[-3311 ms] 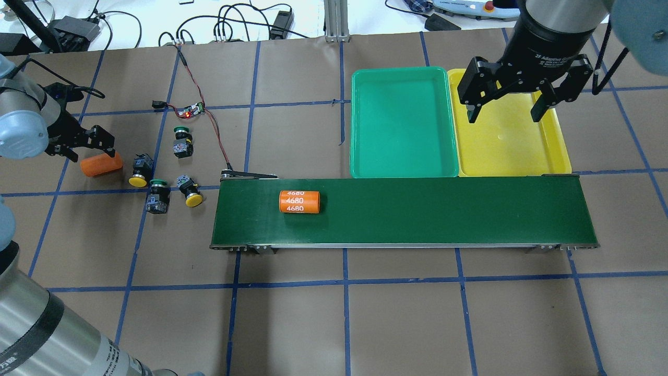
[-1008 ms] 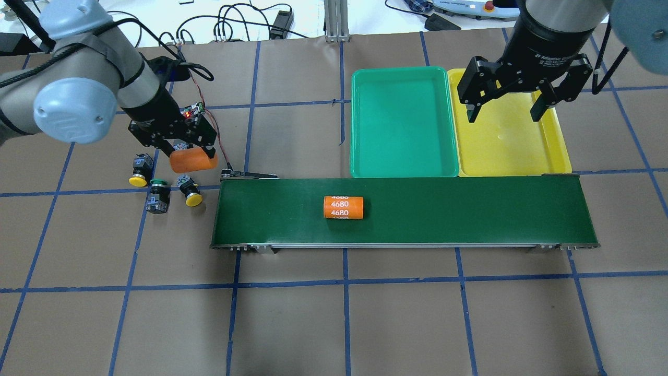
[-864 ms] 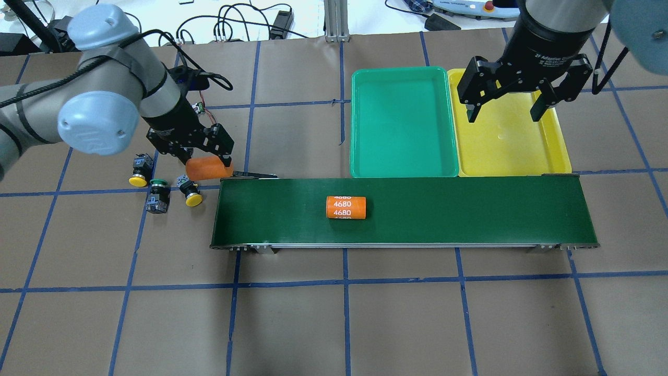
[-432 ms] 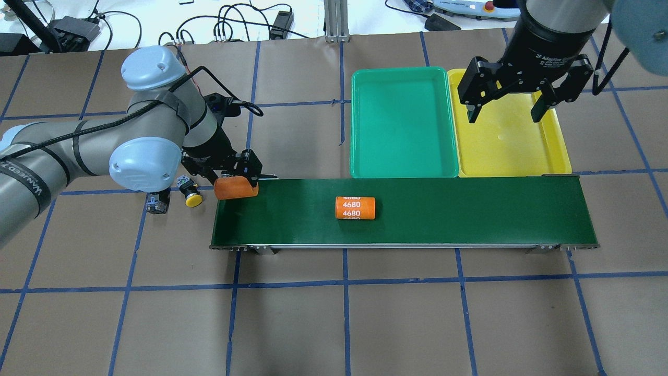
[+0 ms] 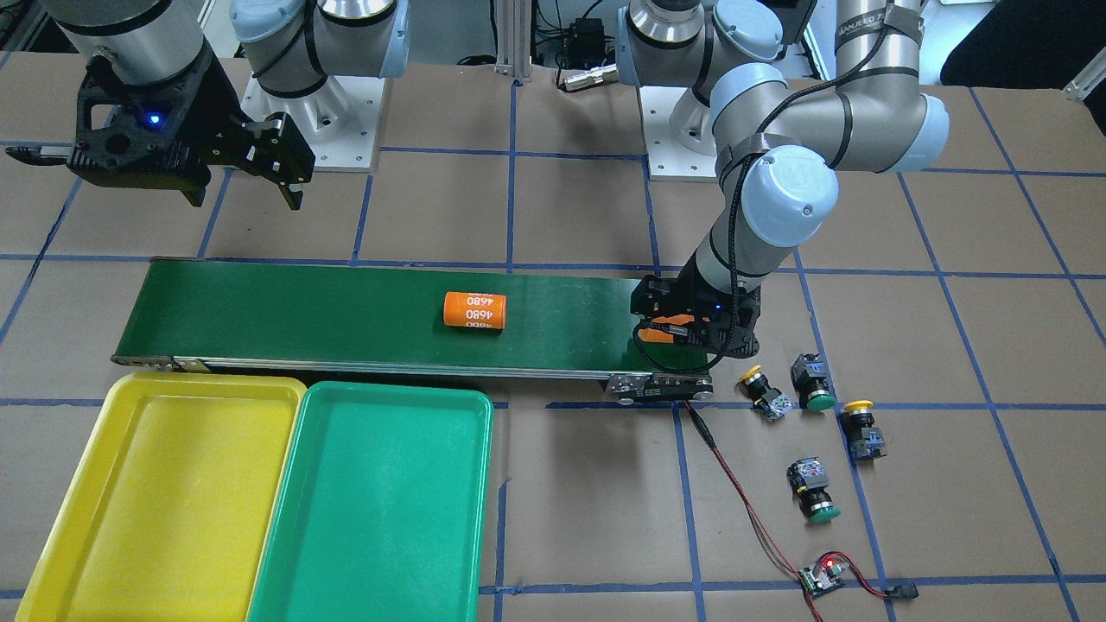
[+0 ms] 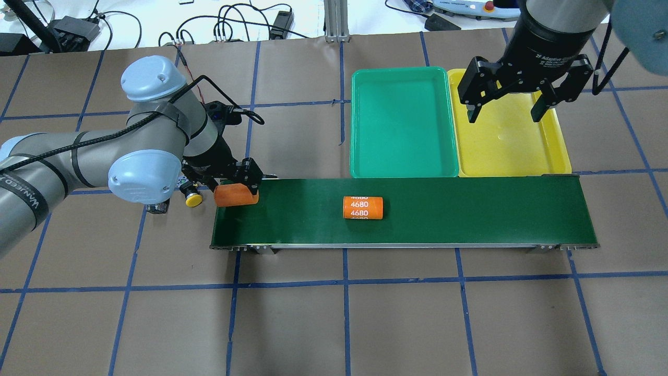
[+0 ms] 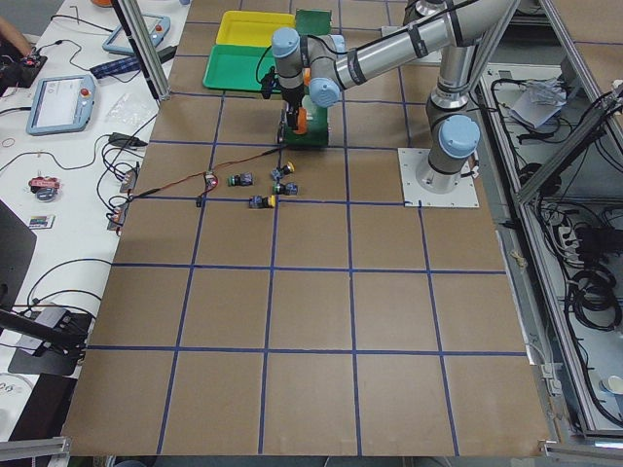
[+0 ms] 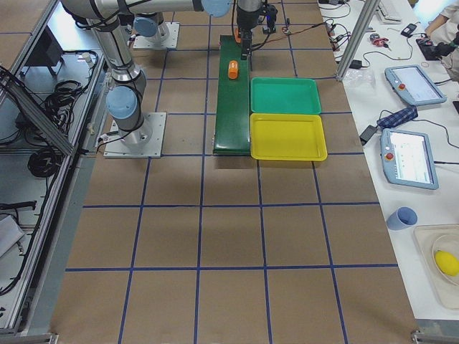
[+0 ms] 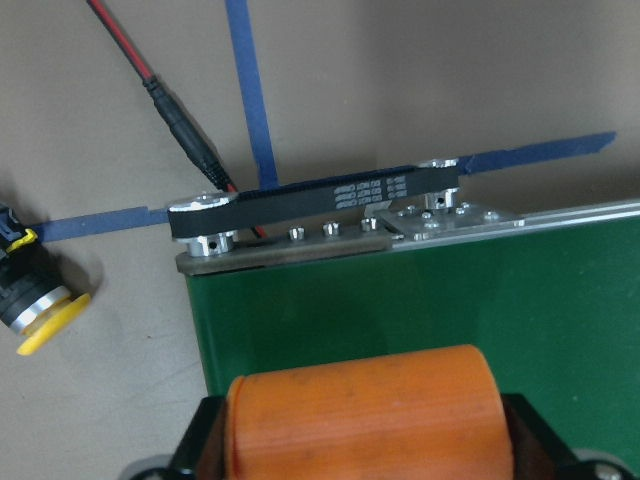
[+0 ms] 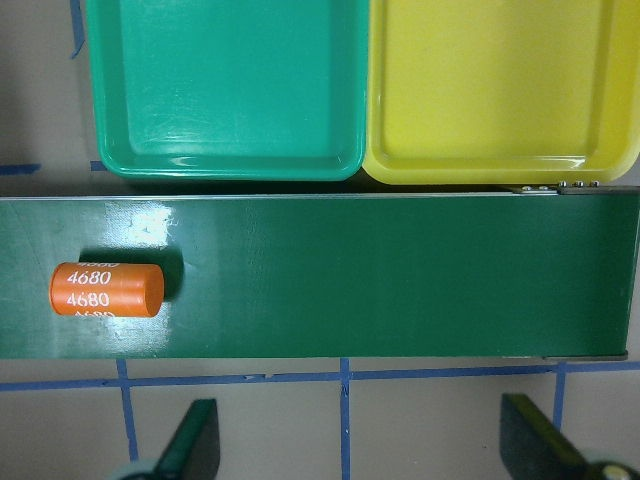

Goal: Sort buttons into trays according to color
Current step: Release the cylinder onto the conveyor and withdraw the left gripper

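Note:
Four buttons lie on the table beyond the belt's end: two yellow-capped (image 5: 760, 389) (image 5: 862, 428) and two green-capped (image 5: 812, 386) (image 5: 812, 488). In the overhead view my left arm hides most of them; one yellow button (image 6: 193, 198) shows. My left gripper (image 6: 237, 189) is shut on a plain orange cylinder (image 9: 365, 410) just over the belt's left end. My right gripper (image 6: 505, 110) is open and empty high above the belt. The green tray (image 6: 402, 122) lies beside the yellow tray. Both trays hold nothing.
The long dark-green conveyor belt (image 6: 443, 211) carries an orange cylinder marked 4680 (image 6: 363, 207) near its middle. A small circuit board with a red light (image 5: 821, 577) and its red-black wire (image 5: 734, 492) lie near the buttons.
My left gripper carried the plain orange cylinder from the table's left over the buttons to the belt's left end. The 4680 cylinder rode right along the belt. My right arm stayed still.

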Controlling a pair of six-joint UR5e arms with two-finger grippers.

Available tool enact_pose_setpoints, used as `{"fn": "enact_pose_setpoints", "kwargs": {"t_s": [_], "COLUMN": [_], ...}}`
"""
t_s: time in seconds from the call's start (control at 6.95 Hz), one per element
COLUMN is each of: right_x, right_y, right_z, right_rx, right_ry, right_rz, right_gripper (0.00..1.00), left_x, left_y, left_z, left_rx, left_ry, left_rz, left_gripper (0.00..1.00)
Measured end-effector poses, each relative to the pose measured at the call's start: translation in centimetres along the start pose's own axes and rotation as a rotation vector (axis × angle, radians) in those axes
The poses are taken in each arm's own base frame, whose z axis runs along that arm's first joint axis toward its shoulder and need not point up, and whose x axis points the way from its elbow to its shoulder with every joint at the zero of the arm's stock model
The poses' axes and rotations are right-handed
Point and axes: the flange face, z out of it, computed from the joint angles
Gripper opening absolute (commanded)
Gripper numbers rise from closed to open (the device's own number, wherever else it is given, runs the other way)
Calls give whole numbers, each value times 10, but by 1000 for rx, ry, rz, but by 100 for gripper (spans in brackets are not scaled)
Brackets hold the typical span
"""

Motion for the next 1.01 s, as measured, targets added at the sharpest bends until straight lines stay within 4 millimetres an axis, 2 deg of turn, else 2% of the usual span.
{"fn": "enact_pose_setpoints", "kwargs": {"t_s": [0.14, 0.43, 0.72, 0.86, 1.01], "right_x": [0, 0, 0, 0, 0], "right_y": [0, 0, 0, 0, 0], "right_z": [0, 0, 0, 0, 0], "right_rx": [0, 0, 0, 0, -1], "right_ry": [0, 0, 0, 0, 0], "right_rz": [0, 0, -1, -2, -2], "right_gripper": [100, 100, 100, 100, 100], "left_x": [0, 1, 4, 6, 4], "left_y": [1, 7, 13, 14, 13], "left_z": [3, 8, -2, -20, -48], "left_rx": [-8, -20, -2, 23, 43], "left_ry": [-1, 1, 6, 1, -7], "left_rz": [1, 0, 0, 2, -2], "left_gripper": [100, 100, 100, 100, 100]}}
